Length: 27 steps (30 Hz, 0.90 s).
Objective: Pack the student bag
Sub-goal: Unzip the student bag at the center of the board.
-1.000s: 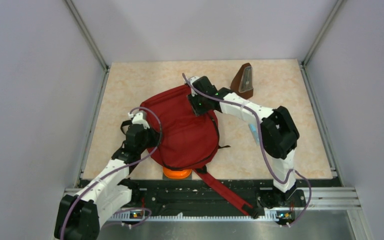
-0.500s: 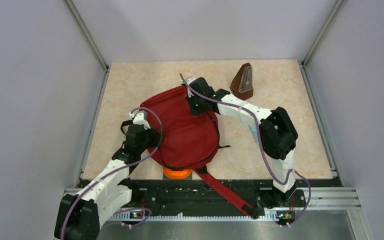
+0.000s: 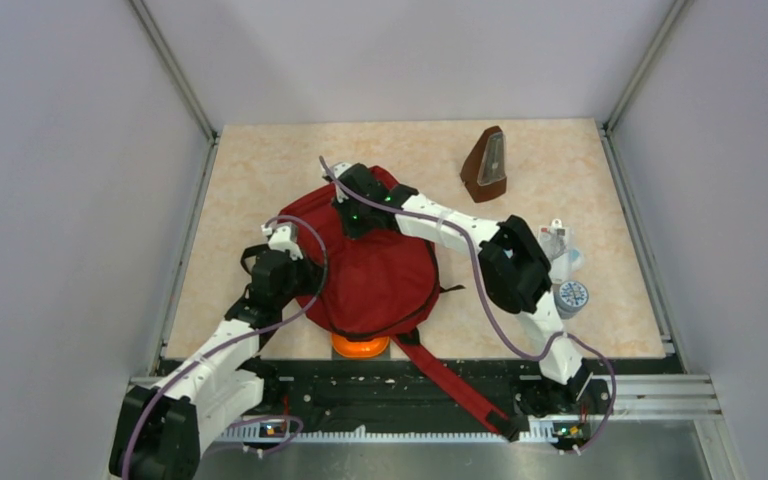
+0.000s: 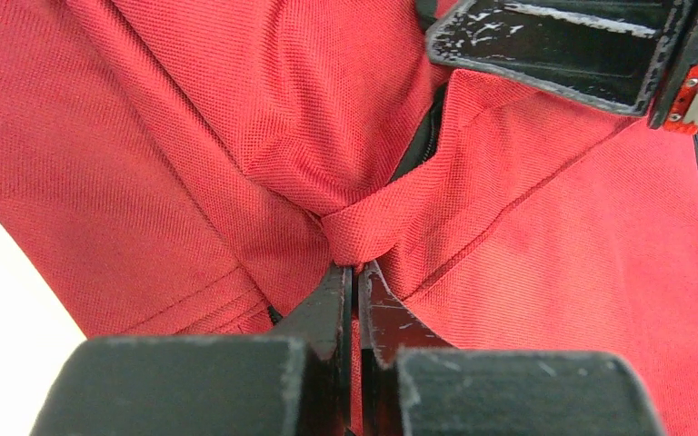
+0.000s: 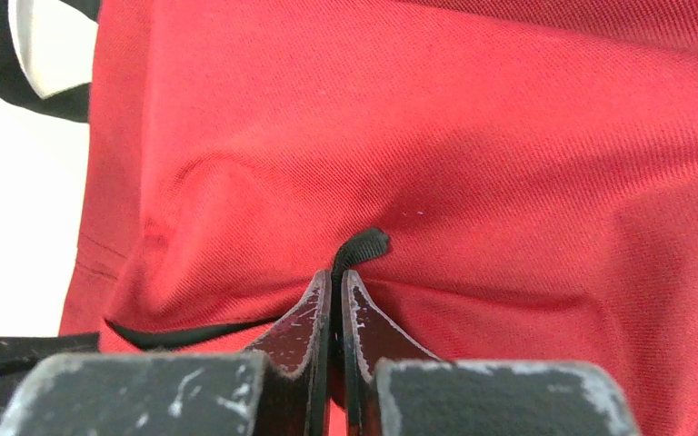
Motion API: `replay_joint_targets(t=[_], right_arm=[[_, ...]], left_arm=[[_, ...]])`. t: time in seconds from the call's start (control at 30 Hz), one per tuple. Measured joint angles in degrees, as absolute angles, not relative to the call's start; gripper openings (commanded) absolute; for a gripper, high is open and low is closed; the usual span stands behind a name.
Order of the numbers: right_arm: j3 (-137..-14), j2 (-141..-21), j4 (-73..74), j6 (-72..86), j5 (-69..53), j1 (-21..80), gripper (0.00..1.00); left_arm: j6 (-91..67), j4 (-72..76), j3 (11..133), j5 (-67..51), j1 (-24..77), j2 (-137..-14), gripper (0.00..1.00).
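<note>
The dark-red student bag (image 3: 380, 270) lies flat in the middle of the table, its long red strap (image 3: 455, 385) trailing over the near edge. My left gripper (image 3: 295, 268) is at the bag's left side, shut on a pinched fold of its red fabric (image 4: 363, 232). My right gripper (image 3: 352, 215) is over the bag's far top, shut on a black zipper pull tab (image 5: 356, 250) on the red fabric (image 5: 473, 154). The zipper line (image 5: 182, 334) runs off to the left of the fingers.
A brown metronome (image 3: 486, 162) stands at the back right. A clear bottle (image 3: 558, 242) and a round blue-patterned item (image 3: 570, 297) lie at the right. An orange object (image 3: 358, 346) pokes out under the bag's near edge.
My right gripper has moved left across the bag's top with the zipper pull. The arm swung left too, uncovering the items at the right. The left arm stayed put.
</note>
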State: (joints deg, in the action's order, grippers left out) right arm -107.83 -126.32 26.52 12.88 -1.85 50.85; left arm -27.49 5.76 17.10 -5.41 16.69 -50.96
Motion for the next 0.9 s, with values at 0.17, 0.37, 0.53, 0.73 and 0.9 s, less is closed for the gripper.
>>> replay_joint_targets(t=[0.17,0.37,0.53,0.73,0.9], right_arm=[[-110.26,-127.98,26.33,13.85,-2.72,52.03,0.00],[-110.30,-128.25,23.66,15.55,-4.95,53.08,0.00],[-105.84,-126.32,19.81,15.73,-5.37,53.63,0.00],[-103.46,-124.01,17.54,15.73,-6.96,53.95,0.00],[-103.50,-124.31,17.06,15.64,-8.88,54.30,0.00]], left_arm=[[-27.46,6.72,17.02,-5.93,16.64,-51.59,0.00],[-27.81,6.90,17.02,-5.80,16.62,-52.05,0.00],[-30.11,5.04,17.17,-3.42,16.82,-51.99,0.00],[-31.33,5.93,17.17,-4.14,16.91,-52.01,0.00],[-31.03,6.42,17.17,-5.26,16.84,-52.03,0.00]])
